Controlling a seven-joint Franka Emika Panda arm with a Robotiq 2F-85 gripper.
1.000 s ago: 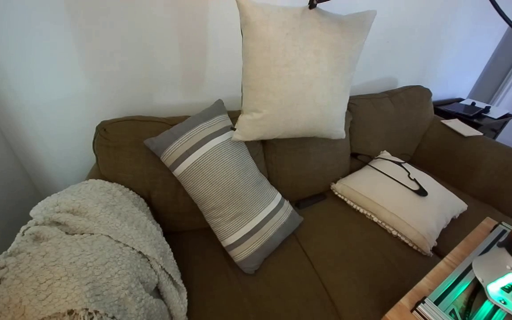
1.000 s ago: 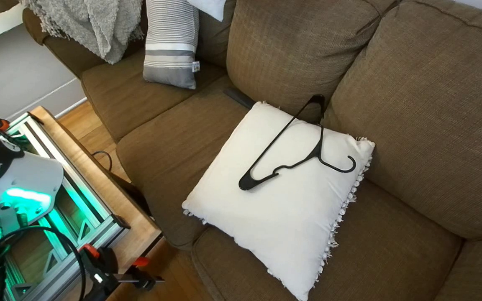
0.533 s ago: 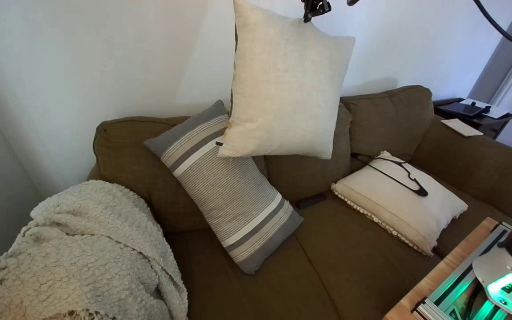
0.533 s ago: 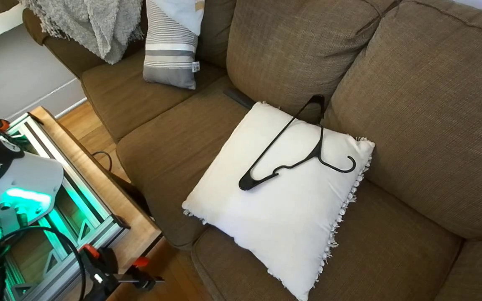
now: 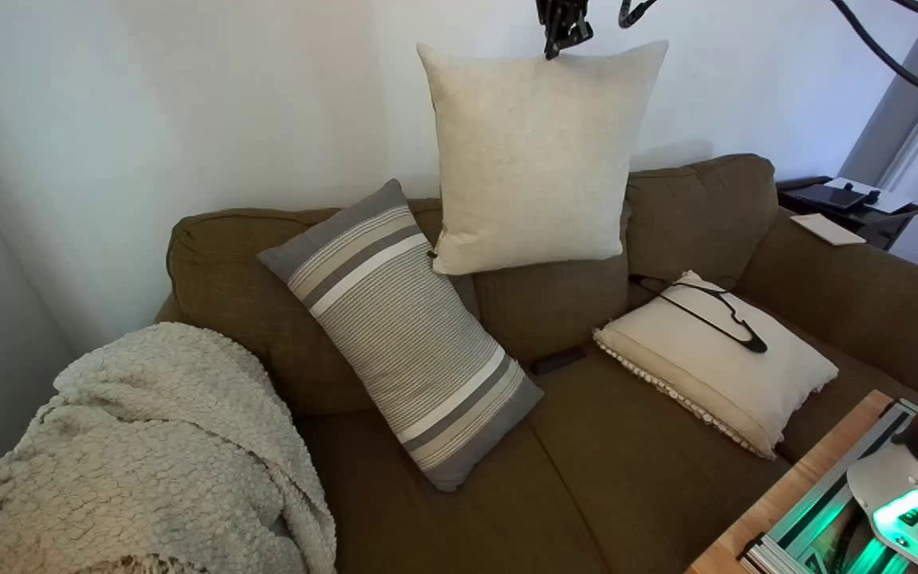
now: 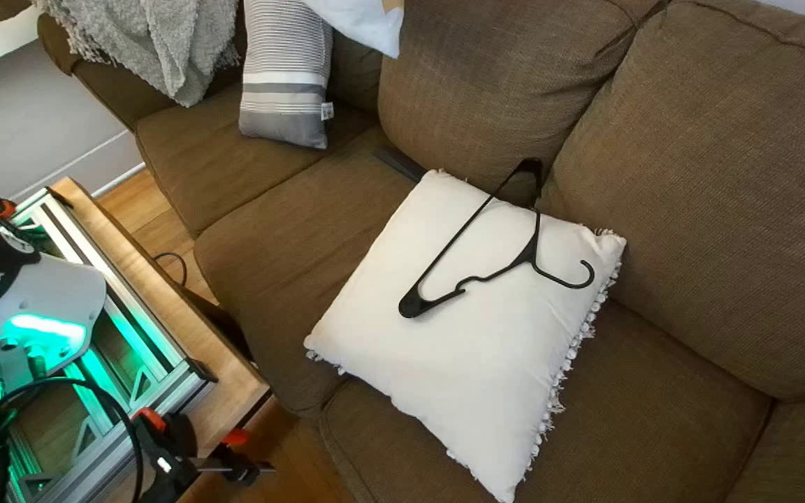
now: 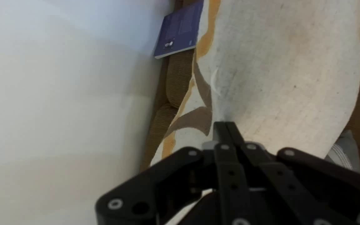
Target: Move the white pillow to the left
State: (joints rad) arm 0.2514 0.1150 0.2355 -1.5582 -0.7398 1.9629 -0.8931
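The white pillow (image 5: pixel 535 167) hangs in the air in front of the sofa's back, plain cream on the face turned to this exterior view. My gripper (image 5: pixel 551 54) is above it, shut on the middle of its top edge. Only a lower corner of the pillow (image 6: pixel 367 24) shows at the top of an exterior view, where the gripper is out of sight. In the wrist view the fingertips of the gripper (image 7: pixel 225 123) are pressed together at the cream fabric (image 7: pixel 286 78). The pillow's far face carries orange and brown shapes.
A grey striped pillow (image 5: pixel 419 335) leans on the sofa just left of the hanging pillow. A fleecy blanket (image 5: pixel 148 446) covers the left end. A fringed pillow (image 6: pixel 458 335) with a black hanger (image 6: pixel 472 279) lies to the right. A blue book (image 7: pixel 180 29) shows in the wrist view.
My gripper has come down with the pillow hanging from it, and more of the gripper shows. The pillow swung to the left, then back to the right.
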